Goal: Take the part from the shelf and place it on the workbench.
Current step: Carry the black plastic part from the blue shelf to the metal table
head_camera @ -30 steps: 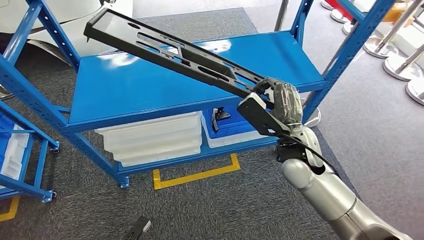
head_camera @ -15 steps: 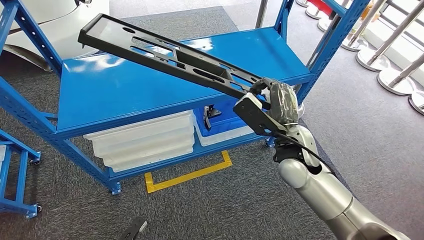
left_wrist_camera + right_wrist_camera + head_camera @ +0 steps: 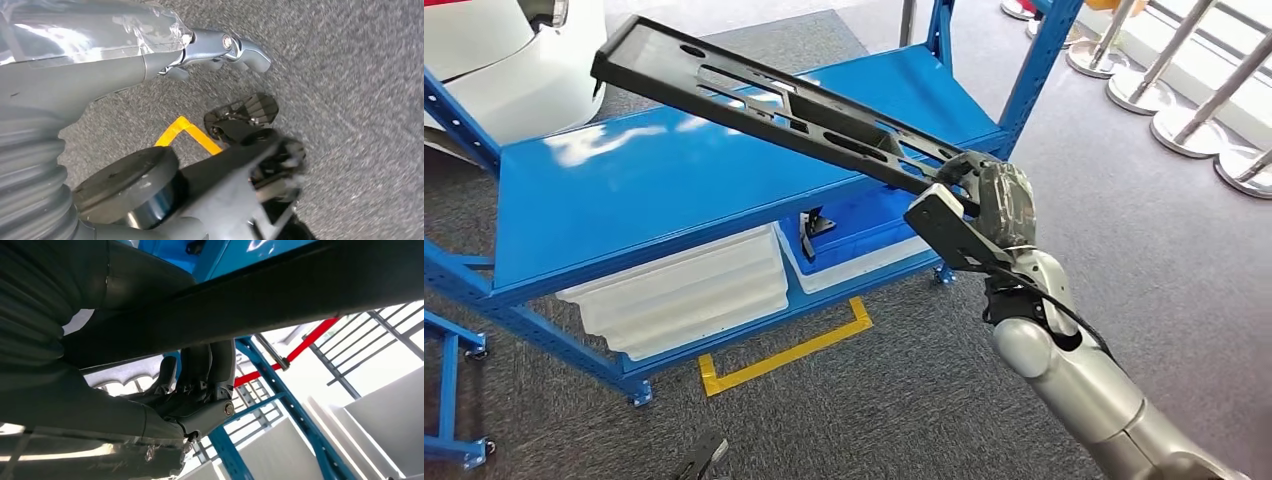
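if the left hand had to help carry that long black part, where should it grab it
Probably the far raised end of the long black part, coming from below on the robot's left. The right hand holds only the near end, so the part juts out unsupported over the blue shelf. Its raised rim and slots there offer edges to hook fingers over.

No letters, numbers, labels or brand marks could be read anywhere — not on the long black slotted plastic part point(image 3: 774, 105), not on the blue metal shelf point(image 3: 674, 190), and not on the white plastic bins point(image 3: 684, 295) beneath it.
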Motion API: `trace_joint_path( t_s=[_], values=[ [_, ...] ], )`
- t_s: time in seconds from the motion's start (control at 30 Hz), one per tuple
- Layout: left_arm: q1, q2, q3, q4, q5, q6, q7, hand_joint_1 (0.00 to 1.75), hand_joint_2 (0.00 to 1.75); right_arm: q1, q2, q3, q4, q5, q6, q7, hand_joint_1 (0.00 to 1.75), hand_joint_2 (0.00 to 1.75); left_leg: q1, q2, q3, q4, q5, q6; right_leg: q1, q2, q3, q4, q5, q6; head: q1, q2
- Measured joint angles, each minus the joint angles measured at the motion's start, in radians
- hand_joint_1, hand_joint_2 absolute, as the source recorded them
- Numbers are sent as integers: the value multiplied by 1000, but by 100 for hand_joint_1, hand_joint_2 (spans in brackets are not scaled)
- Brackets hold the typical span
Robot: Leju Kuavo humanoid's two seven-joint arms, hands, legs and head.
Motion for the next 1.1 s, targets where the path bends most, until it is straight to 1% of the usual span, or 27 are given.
trace_joint_path(
  t_s=[0.03,0.07,0.1,0.13,0.17,0.2,0.23,0.3,0.37,0.4,0.43,0.5,0.53,0.57,0.6,0.63,0.7,0.73,0.77,0.8,0.83,0.9,0.93,1.0,1.03,1.07,1.1],
  values=[
    [1,0,0,0,0,0,0,0,175,1,1,0,0,-2,0,0,175,175,0,-1,-16,30,-2,-2,0,9,0,3,-1,0,-5,0],
    [2,0,0,0,0,0,0,0,175,2,2,0,0,-3,0,0,175,175,1,-2,-14,24,14,-3,-2,19,-1,7,-4,1,-9,0],
    [2,0,0,0,0,0,0,0,175,3,2,0,0,-4,0,0,175,175,3,-4,6,-20,47,-4,-4,30,-1,13,-7,3,-13,0],
    [2,0,0,0,0,0,0,0,175,3,2,0,0,-5,0,0,175,175,6,-14,34,-85,81,-5,-6,40,-3,21,-12,8,-18,0],
    [2,0,0,0,0,0,0,0,175,2,2,0,0,-5,0,0,175,175,8,-27,60,-144,104,-5,-6,50,-7,33,-18,14,-24,0],
    [2,0,0,0,0,0,0,0,175,2,2,0,0,-6,0,0,175,175,10,-38,77,-185,117,-3,-6,59,-13,43,-22,20,-27,0],
    [3,0,0,0,0,-1,0,0,175,3,2,0,0,-6,0,0,175,175,10,-47,82,-203,118,2,-6,67,-19,49,-24,26,-29,0],
    [2,0,0,0,0,-1,0,0,175,4,2,0,0,-7,0,-1,175,175,7,-39,82,-205,118,16,-9,78,-26,50,-23,34,-29,0],
    [0,1,0,0,0,-1,-1,0,175,4,1,0,0,-7,0,-1,175,175,8,-27,84,-212,123,28,-10,59,-34,67,-34,43,-27,0],
    [-1,1,0,0,0,-1,-1,0,175,3,0,0,0,-6,0,-1,175,175,11,-21,85,-216,125,33,-11,41,-48,98,-53,48,-23,0],
    [-1,1,0,0,0,-1,-2,0,175,3,0,0,0,-6,0,-1,175,175,11,-15,85,-218,126,36,-11,22,-70,148,-80,53,-18,0],
    [1,1,0,0,0,-1,-2,0,175,4,0,0,0,-6,0,-1,175,175,11,-2,85,-219,125,39,-15,5,-130,271,-130,60,-7,0],
    [2,1,0,0,-1,-1,-2,0,175,5,0,0,0,-7,1,-1,175,175,11,4,86,-219,125,39,-17,3,-150,307,-136,61,-3,0],
    [3,1,0,0,-1,-1,-2,0,175,5,0,0,0,-7,1,0,175,175,11,11,87,-219,124,38,-18,2,-153,308,-123,61,2,0],
    [2,1,0,0,-2,-1,-2,0,175,5,0,0,0,-7,2,0,175,175,11,17,88,-219,122,37,-18,-2,-135,268,-93,59,7,0],
    [1,1,0,0,-2,-1,-3,0,175,4,0,0,0,-7,2,0,175,175,11,22,92,-219,120,36,-17,-11,-103,198,-55,55,11,0],
    [0,0,0,0,-4,-1,-3,0,175,2,0,0,0,-7,2,0,175,175,9,31,97,-223,118,29,-5,-41,-43,73,-9,45,22,0],
    [0,0,0,0,-4,-1,-3,0,175,1,0,0,0,-7,2,1,175,175,8,36,99,-225,118,25,2,-50,-29,42,-4,40,30,0],
    [1,-1,0,0,-5,-1,-3,0,175,1,0,0,0,-8,2,1,175,175,7,42,101,-229,119,19,8,-51,-28,34,-7,37,37,0],
    [1,-1,0,0,-6,-1,-3,0,175,0,-1,0,0,-8,3,1,175,175,5,48,104,-233,120,13,11,-43,-28,27,-4,31,44,0],
    [1,-2,0,0,-6,-1,-3,0,175,1,-1,0,0,-9,3,2,175,175,6,52,107,-234,118,7,7,-36,-25,20,-1,26,46,0],
    [-1,-2,0,0,-7,-1,-3,0,175,-1,-2,0,-1,-9,3,2,175,175,5,37,100,-200,90,1,1,-24,-13,2,8,12,42,0],
    [-1,-2,0,0,-8,-1,-3,0,175,-1,-2,0,-1,-9,3,2,175,175,6,24,81,-153,62,2,-2,-17,-7,-3,10,6,34,0],
    [2,-2,0,0,-10,-1,-4,0,175,2,-1,0,-1,-9,3,2,175,175,4,4,22,-28,6,3,1,-1,-7,-2,9,-1,15,0],
    [3,-2,0,0,-11,-1,-4,0,175,5,0,0,-1,-9,3,2,175,175,3,0,-2,17,-5,2,2,9,-7,2,8,-2,7,0],
    [3,-2,0,0,-12,-1,-4,0,175,8,0,0,-1,-9,3,3,175,175,3,-1,-11,29,3,2,3,19,-8,6,6,-3,1,0],
    [3,-2,0,0,-12,-1,-4,0,175,9,0,0,-1,-9,3,3,175,175,3,-2,-2,3,30,2,3,30,-8,11,3,-2,-3,0]
  ],
)
